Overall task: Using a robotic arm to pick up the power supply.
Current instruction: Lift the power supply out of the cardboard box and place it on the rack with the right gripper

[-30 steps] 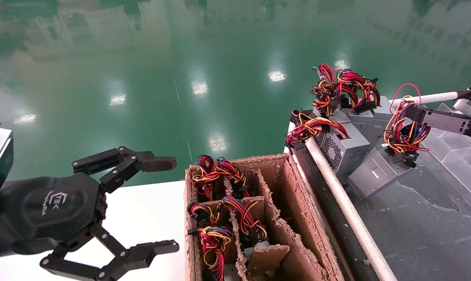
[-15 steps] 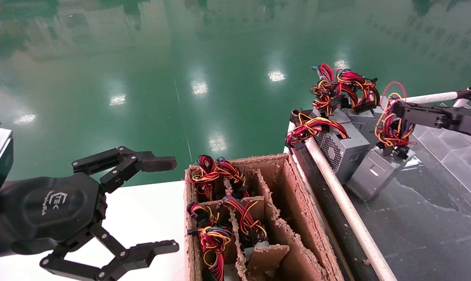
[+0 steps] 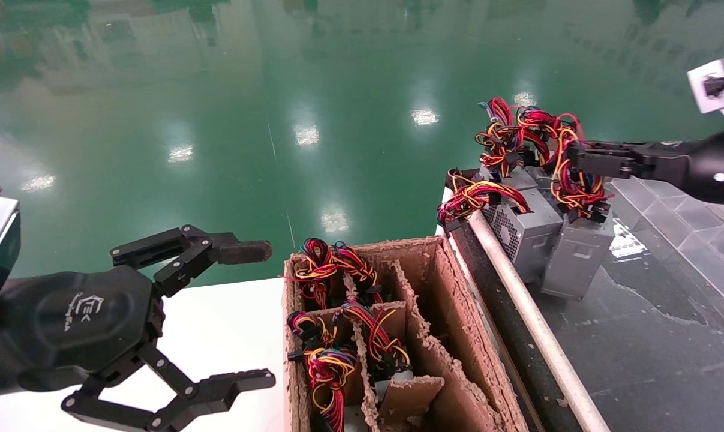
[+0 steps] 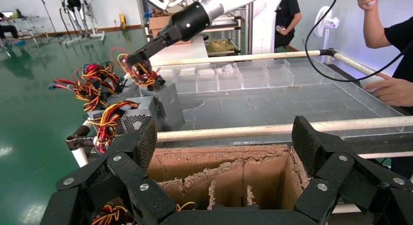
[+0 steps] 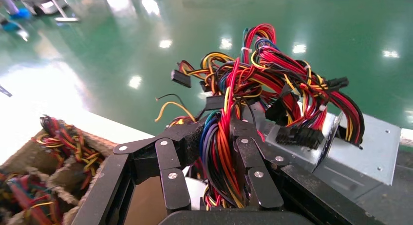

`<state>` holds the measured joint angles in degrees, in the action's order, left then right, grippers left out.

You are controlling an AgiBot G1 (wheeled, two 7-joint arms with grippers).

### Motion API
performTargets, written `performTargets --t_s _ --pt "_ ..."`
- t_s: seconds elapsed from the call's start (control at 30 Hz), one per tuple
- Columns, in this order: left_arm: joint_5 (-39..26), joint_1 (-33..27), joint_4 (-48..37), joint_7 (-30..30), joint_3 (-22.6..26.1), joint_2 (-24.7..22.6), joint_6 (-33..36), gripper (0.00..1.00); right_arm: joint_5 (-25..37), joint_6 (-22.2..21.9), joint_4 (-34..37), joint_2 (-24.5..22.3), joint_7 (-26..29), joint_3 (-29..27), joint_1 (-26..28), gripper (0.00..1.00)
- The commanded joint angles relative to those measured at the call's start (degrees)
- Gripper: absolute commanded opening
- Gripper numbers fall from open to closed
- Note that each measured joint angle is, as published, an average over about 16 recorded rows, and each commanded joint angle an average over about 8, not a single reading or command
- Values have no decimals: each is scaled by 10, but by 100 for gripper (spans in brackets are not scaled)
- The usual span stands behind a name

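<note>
One gripper, the right [image 3: 577,161], was clamped on the wire bundle [image 3: 568,180] at right of the head view. The power supply [image 3: 574,261] hung directly below it, long axis near vertical. The left gripper [image 3: 242,312] stayed wide open and empty, far off.

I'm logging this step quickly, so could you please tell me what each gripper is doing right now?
Left gripper: open, empty, parked above the white table.
Right gripper: shut on the wire bundle of the power supply.

Right gripper [image 5: 216,164] jaws: tips concealed by the wire bundle [image 5: 225,152] clamped between them. Power supply [image 3: 574,255]: upper end masked by that bundle. Left gripper [image 4: 226,147]: palm cut off by the frame edge. Box label text: too small to read
</note>
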<state>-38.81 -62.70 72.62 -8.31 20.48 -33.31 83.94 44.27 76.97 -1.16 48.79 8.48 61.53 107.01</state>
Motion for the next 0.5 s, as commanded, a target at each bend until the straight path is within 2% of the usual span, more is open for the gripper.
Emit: performTargets --t_s 0.03,0.5 --pt "0 0 0 0 0 0 0 100 6 -10 2 9 -2 4 3 0" --pt "0 0 0 0 0 0 0 100 19 -47 3 48 -19 13 16 0"
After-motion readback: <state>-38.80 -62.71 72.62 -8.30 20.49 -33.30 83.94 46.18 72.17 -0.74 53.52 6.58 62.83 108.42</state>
